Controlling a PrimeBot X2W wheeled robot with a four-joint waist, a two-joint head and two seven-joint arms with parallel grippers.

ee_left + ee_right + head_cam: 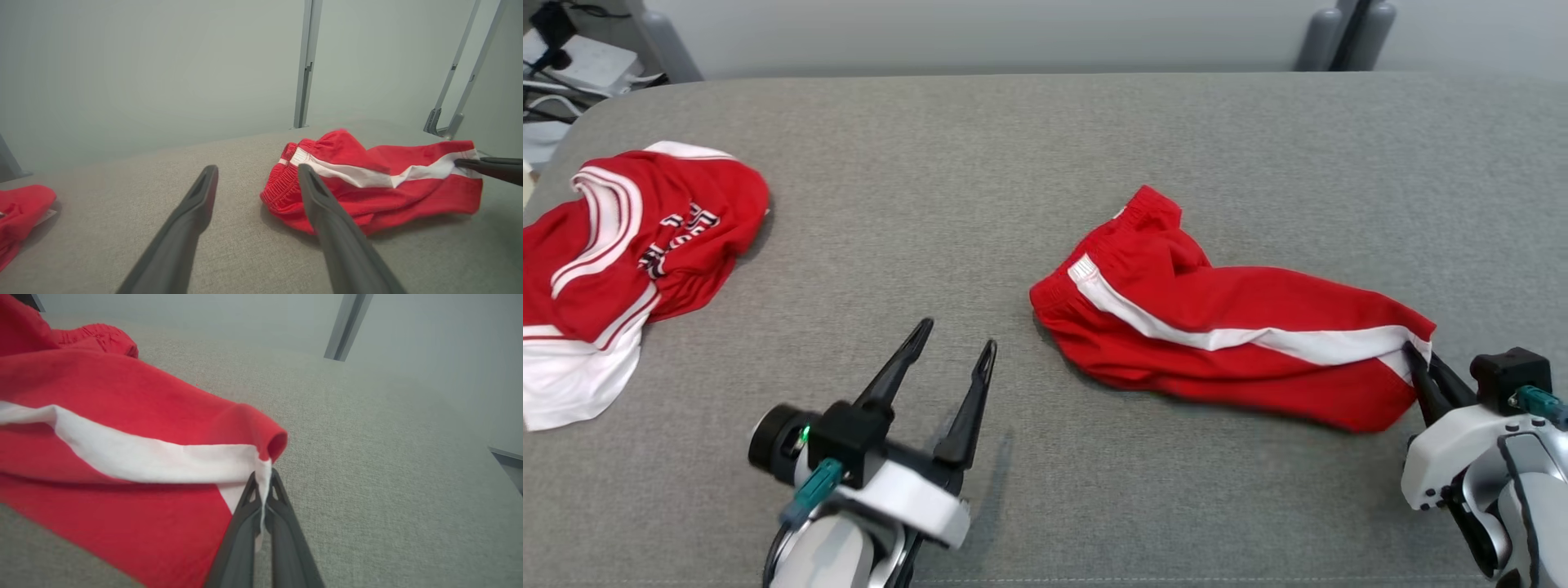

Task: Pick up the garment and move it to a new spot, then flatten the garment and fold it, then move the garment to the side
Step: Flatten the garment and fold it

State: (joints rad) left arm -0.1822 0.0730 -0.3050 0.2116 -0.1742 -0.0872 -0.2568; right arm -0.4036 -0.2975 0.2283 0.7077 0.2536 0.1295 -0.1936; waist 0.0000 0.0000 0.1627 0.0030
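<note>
Black and long, the two fingers of the left gripper [957, 335] stand spread wide near the front of the grey fabric surface [1013, 147], holding nothing, with bare cloth beneath them. In the left wrist view the left gripper [257, 169] has its tips pointing toward the gathered waistband end of the garment, which lies a little beyond them and apart from them. At the lower right, the right gripper [1419, 359] has its fingers pressed together on the near right corner of the red shorts [1225, 327], pinching the hem where the white side stripe ends. The right wrist view shows the right gripper [264, 477] with a thin edge of white cloth caught between its tips, and the rolled red hem of the shorts [122, 396] just above them. That corner looks raised slightly off the surface. The rest of the shorts [367, 192] lies right of centre, stretched from the held corner back toward the elastic waistband nearer the middle. From the left wrist, the right gripper [461, 162] enters at the right edge. Well apart, at the far left edge, a crumpled red and white jersey [629, 261] rests. Behind the surface stand grey posts [1327, 37] against a pale wall [980, 33], with cables [547, 73] at the top left.
</note>
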